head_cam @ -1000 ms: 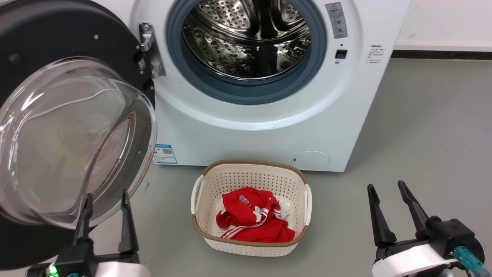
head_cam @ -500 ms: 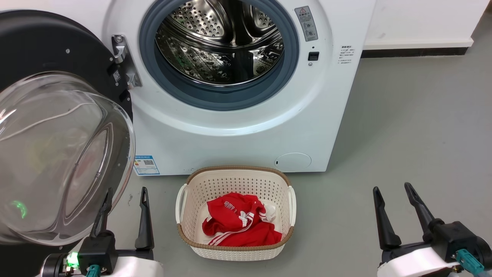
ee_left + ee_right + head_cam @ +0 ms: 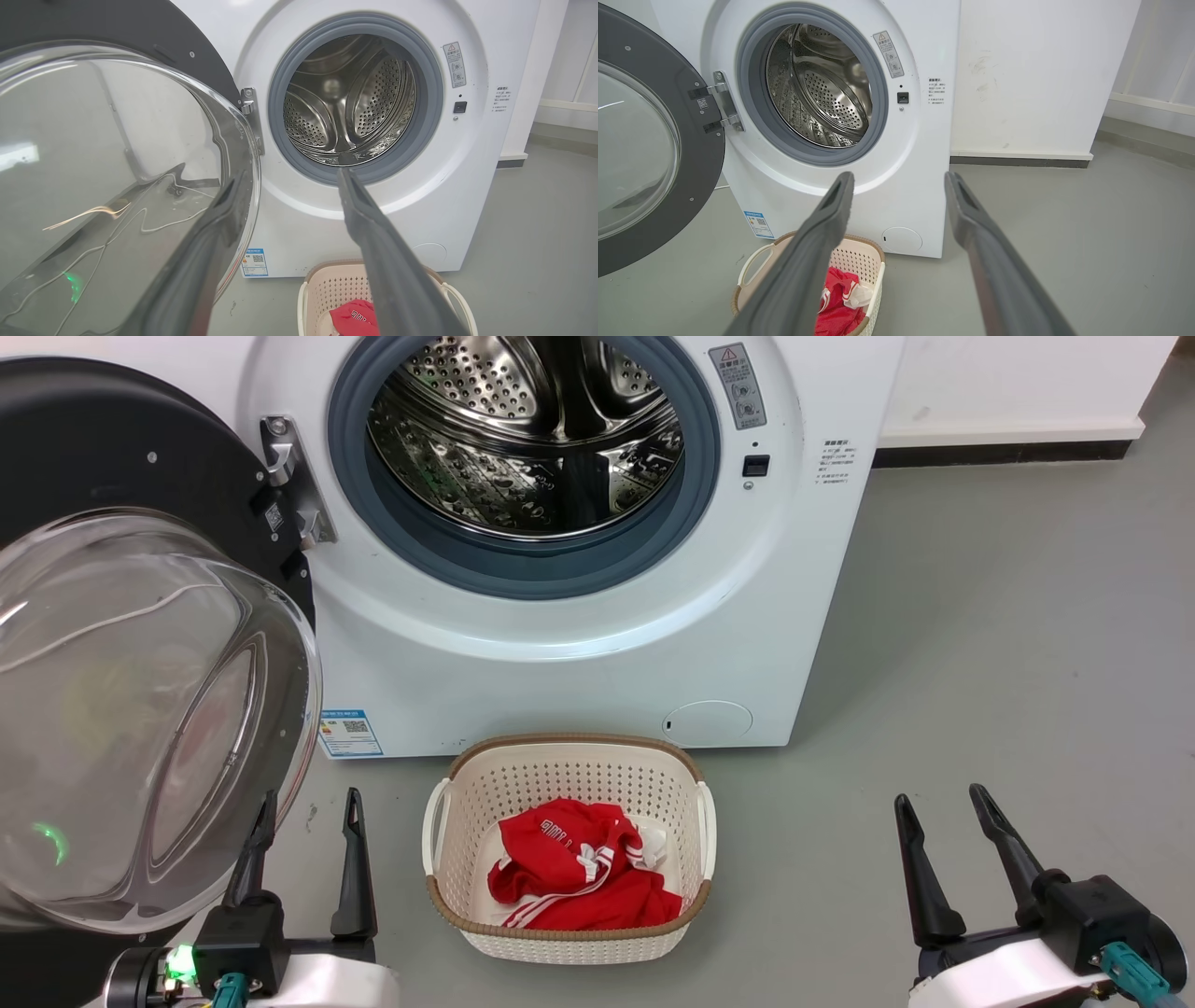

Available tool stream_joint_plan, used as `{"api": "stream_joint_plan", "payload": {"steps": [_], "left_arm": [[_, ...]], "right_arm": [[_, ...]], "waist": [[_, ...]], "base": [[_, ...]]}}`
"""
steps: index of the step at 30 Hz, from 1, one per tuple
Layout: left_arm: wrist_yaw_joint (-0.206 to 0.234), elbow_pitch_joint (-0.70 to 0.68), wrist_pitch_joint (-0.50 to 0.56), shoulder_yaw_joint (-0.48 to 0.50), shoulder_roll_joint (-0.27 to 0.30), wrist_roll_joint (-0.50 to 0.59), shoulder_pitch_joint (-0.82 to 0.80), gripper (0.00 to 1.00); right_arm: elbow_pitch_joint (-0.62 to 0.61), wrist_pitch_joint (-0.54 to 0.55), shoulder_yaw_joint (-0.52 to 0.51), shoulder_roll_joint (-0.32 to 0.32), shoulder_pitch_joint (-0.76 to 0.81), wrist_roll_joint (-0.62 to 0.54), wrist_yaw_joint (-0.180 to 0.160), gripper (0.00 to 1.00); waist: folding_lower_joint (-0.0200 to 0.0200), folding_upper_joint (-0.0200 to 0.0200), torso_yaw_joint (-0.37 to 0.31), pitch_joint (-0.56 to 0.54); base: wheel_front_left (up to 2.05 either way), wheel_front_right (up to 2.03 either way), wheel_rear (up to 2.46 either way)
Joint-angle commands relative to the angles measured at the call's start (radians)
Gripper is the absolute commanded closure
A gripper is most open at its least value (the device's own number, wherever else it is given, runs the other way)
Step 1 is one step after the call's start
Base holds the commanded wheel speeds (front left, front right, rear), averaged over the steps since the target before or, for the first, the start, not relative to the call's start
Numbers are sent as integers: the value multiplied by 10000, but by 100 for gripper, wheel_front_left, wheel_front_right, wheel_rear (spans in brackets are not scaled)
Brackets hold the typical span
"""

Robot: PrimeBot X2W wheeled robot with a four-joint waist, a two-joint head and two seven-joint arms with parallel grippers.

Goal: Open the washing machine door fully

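Washing machine door [image 3: 93, 439] wide open — black ring, bulging clear bowl; left fingers [image 3: 353, 868], right fingers [image 3: 920, 868] spread, empty.

The washing machine door [image 3: 103, 439] runs off the head view's left edge. The blue label sticker [image 3: 350, 734] has print too small to read.
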Motion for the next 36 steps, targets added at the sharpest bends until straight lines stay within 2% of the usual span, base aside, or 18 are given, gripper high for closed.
{"api": "stream_joint_plan", "payload": {"steps": [1, 11, 12, 14, 36], "left_arm": [[38, 26, -22, -6, 38, -44, -79, 0], [-2, 71, -22, -62, 69, -154, -124, 0], [-16, 100, 1, -41, 19, -132, -17, 100], [-38, 289, 89, 37, -3, -291, -92, 100], [-428, 826, 1128, 222, -28, -4797, -533, 100]], "right_arm": [[12, -45, -2, 12, 30, 31, -3, 0], [75, -51, 9, 12, -51, 167, -3, 0], [101, -19, 5, 0, 7, 96, 2, 100], [145, -24, 56, 2, 69, 253, 2, 100], [748, 598, -78, -260, -525, 4851, 1, 100]], "waist": [[1, 0, 8, 4], [1, 0, 10, 44], [1, 0, 13, 44], [1, 0, 13, 44], [1, 0, 48, 32]], "base": [[0, 0, 0], [0, 0, 0], [0, 0, 0], [0, 0, 0], [0, 0, 0]]}}
